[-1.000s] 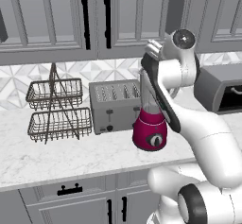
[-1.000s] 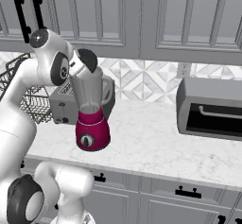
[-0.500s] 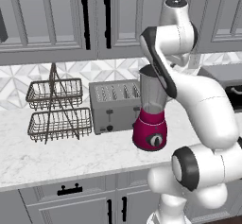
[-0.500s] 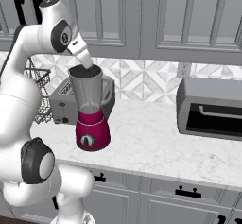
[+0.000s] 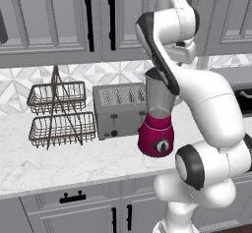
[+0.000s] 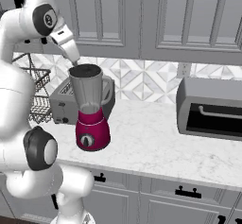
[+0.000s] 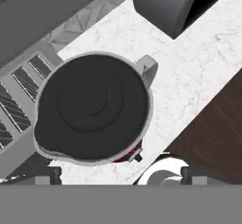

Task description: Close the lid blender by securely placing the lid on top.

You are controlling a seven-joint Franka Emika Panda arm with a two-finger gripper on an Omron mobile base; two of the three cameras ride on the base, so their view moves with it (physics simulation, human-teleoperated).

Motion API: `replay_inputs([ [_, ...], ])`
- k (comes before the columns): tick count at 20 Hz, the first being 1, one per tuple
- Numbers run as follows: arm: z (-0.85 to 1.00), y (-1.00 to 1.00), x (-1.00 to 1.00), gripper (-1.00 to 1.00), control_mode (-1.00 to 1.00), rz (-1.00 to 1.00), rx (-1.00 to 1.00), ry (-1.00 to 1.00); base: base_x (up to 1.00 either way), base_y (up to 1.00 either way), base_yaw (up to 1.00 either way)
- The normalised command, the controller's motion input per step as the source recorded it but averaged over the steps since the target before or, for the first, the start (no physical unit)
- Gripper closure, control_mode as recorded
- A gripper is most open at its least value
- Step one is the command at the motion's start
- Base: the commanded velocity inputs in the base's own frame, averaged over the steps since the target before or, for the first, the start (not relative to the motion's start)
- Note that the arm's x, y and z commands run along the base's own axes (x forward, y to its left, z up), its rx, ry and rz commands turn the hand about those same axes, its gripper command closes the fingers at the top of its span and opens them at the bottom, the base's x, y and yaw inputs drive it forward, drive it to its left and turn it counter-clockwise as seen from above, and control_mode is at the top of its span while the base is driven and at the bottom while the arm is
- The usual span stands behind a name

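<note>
The blender (image 5: 156,137) stands on the marble counter with its magenta base (image 6: 92,132) and dark dial facing front. Its clear grey jar (image 6: 90,90) is upright, handle to the right. The black round lid (image 7: 92,107) sits flat in the jar's mouth and covers it; from the side it reads as a dark rim (image 6: 85,69). My gripper (image 7: 120,175) hangs open above the lid, apart from it, with nothing between its widely spread fingertips (image 7: 47,173). From the right base view the hand (image 6: 68,46) slants down toward the jar's top.
A silver toaster (image 5: 119,110) stands just left of the blender, and a two-tier wire basket (image 5: 61,115) is farther left. A grey toaster oven (image 6: 210,107) sits at the right on the counter (image 6: 151,142). Upper cabinets hang behind the arm.
The hand has lifted off the jar's top and the arm has straightened upward. The lid stays on the jar; the blender has not moved.
</note>
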Motion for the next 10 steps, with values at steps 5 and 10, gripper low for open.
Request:
replay_inputs([
  [5, -0.93, 0.91, -1.0, -1.0, -1.0, 0.09, -0.34, 0.0, 0.0, 0.0, 0.0],
  [10, -1.0, 0.47, -0.72, -1.0, -1.0, 0.08, -0.29, 0.06, 0.0, 0.0, 0.0],
])
